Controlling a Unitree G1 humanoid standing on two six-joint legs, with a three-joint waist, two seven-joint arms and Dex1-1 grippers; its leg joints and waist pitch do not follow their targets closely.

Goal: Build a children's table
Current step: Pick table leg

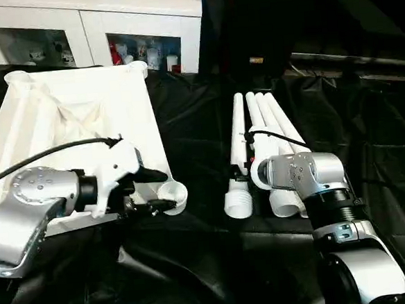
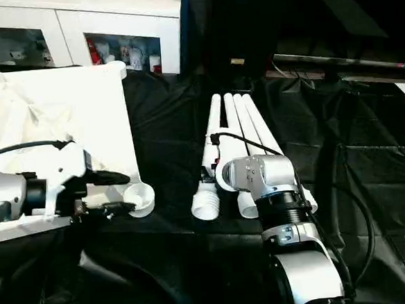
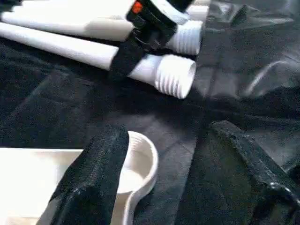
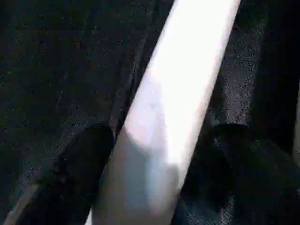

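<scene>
Legs (image 1: 260,137) look light, stiff, slick, so right claw (image 4: 154,154) straddles one near its threaded end, closing on it, while left claw (image 3: 178,173) hangs spread beside the tabletop (image 1: 75,119) corner socket (image 1: 172,194).

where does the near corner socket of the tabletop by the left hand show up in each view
Left eye view: corner socket, lower centre-left, at the left hand's fingertips.
Right eye view: same socket, left of centre.
Left wrist view: round cup, low centre, beside one black finger.
Right wrist view: not in it; only one leg between black fingers.
Shared landmark: the threaded leg end, also in the left wrist view.
</scene>
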